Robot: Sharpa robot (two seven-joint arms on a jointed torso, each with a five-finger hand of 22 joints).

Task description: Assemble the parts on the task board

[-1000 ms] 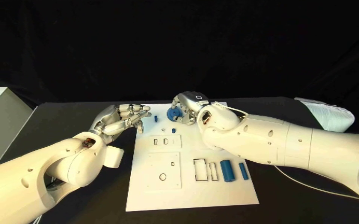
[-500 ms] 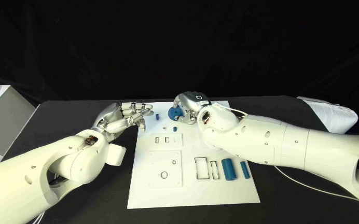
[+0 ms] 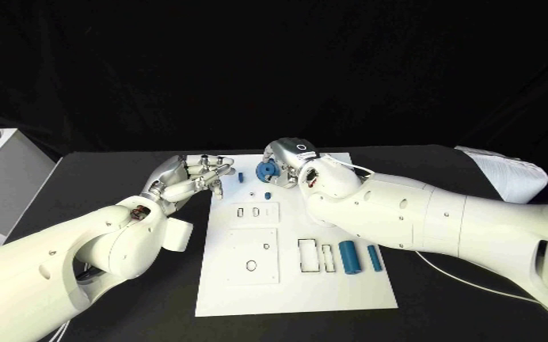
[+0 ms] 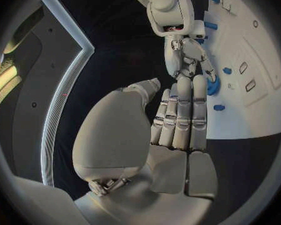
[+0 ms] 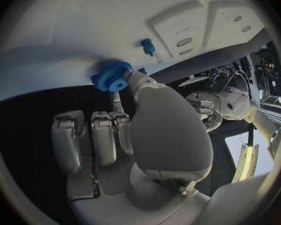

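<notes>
Head view: the white task board (image 3: pixel 294 279) lies in the middle of the black surface (image 3: pixel 103 176). The right hand (image 3: pixel 291 161) sits over the board's 12 o'clock end with a blue gear (image 3: pixel 266 171) pinched at its fingers, the gear just above the board. At about 7 o'clock from the gear stands a small blue peg (image 3: pixel 265 195), and at 9 o'clock another short blue piece (image 3: pixel 241 176) near the board's edge. Two blue cylinders (image 3: pixel 347 259) lie side by side toward the board's 4 o'clock part, beside a rectangular slot. The left hand (image 3: pixel 188 179) hovers just off the board's 10 o'clock corner, holding nothing.

Left wrist view: the left hand's fingers (image 4: pixel 183 117) lie straight and pressed side by side, with nothing in them. Beyond them the right hand's fingers touch the gear (image 4: pixel 212 85) above the board (image 4: pixel 256 85).

Right wrist view: the gear (image 5: pixel 113 77) is pinched between thumb and a fingertip, while the other fingers (image 5: pixel 90 135) are curled loosely and apart from it. A small blue peg (image 5: pixel 147 46) stands on the board (image 5: pixel 84 20) near the gear.

Risk, as I judge it: the pinch catches the gear near its rim, so it could tilt or slip as it is lowered, miss its seat, and knock over the nearby peg. The idle left hand is close enough to nudge the board if it drifts inward.
</notes>
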